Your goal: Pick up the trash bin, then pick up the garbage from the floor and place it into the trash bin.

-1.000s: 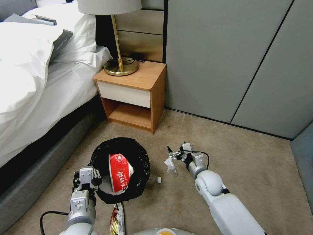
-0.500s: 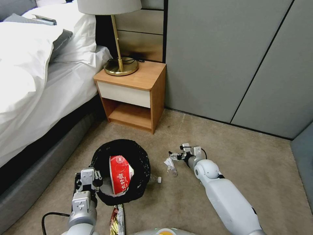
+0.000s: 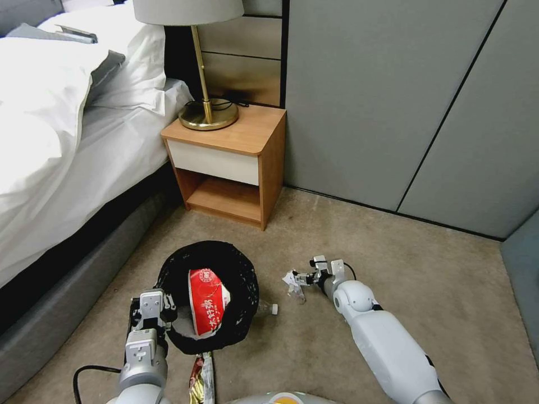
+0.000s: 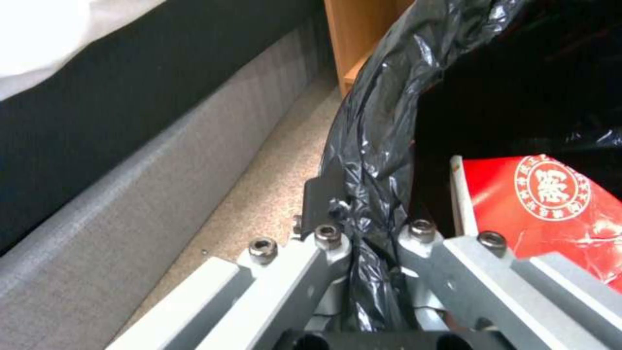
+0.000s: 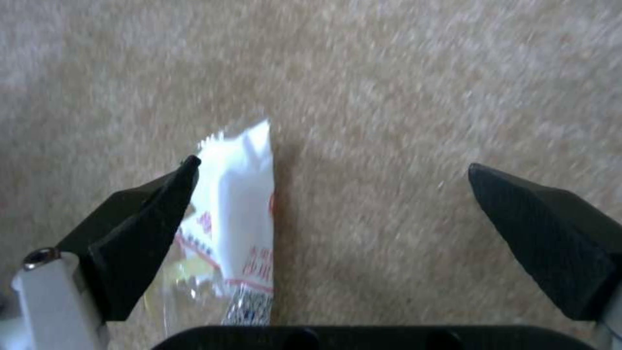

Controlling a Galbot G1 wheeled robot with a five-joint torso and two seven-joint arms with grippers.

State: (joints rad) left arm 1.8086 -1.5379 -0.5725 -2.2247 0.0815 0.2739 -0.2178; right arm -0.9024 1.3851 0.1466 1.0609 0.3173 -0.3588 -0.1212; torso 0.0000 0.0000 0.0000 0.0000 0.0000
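- Head view: the left gripper (image 3: 150,314) is gripping the bin (image 3: 209,294) by its left rim, beside the bed (image 3: 67,168); the right gripper (image 3: 303,278) is hovering at a packet (image 3: 293,283) on the floor (image 3: 426,292), just right of the bin.
- Left wrist view: jaws are pinching the bin's bag (image 4: 376,146); a red carton (image 4: 551,204) is lying inside the bin.
- Right wrist view: jaws are gaping wide, empty, one finger (image 5: 139,228) overlapping the packet (image 5: 236,214).

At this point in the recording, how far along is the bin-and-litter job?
Done: the left gripper is clamped on the black-lined rim of the trash bin, and a red-and-white packet already lies inside. In hand: the right gripper hangs open over a white wrapper on the carpet, not yet closed on it. Left: that wrapper, a clear plastic bottle beside the bin, and a shiny wrapper.
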